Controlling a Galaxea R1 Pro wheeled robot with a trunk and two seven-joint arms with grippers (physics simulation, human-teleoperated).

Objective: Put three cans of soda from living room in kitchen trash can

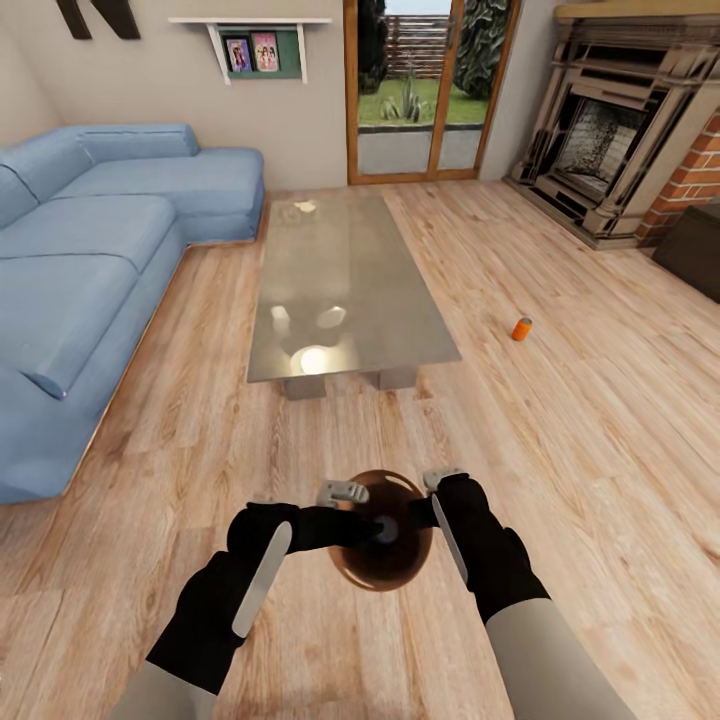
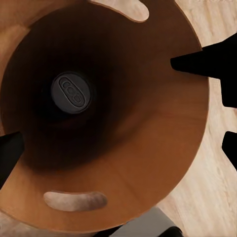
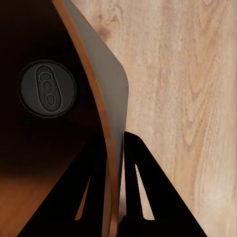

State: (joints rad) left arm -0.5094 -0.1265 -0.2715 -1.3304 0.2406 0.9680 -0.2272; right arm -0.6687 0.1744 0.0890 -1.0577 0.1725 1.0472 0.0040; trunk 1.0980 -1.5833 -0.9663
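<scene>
Jaws astride trash can (image 3: 106, 113) rim

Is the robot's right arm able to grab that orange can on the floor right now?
Probably not yet. The right gripper is busy, clamped on the trash can rim, and the orange can lies far ahead on the wooden floor. Nothing blocks the path, though.

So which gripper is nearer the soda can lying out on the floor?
Right. The right gripper, clamped on the bin's rim, sits toward the can; the left gripper is wide open over the bin.
</scene>
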